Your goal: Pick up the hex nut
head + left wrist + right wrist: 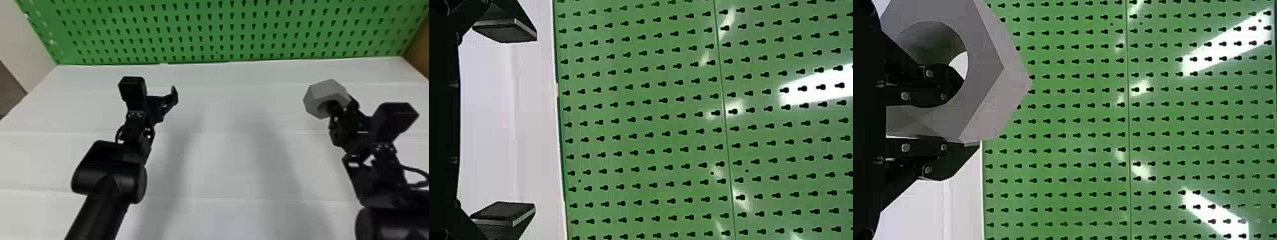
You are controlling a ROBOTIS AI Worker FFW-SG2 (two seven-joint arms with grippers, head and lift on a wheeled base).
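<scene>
Gaping wide at left above the white bench (223, 166), the left tool (531, 122) has nothing between its fingers. At right, the grey hex nut (327, 89) is in the right tool (959, 120), nipped by its wall, one finger in the hole, the other outside. I'd judge it stiff, likely light for its bulk and hardly fragile, though its smooth flats may slip. The wall is a sound place to grip, but off-centre; the nut could swivel, so a slow, steady carry would suit.
</scene>
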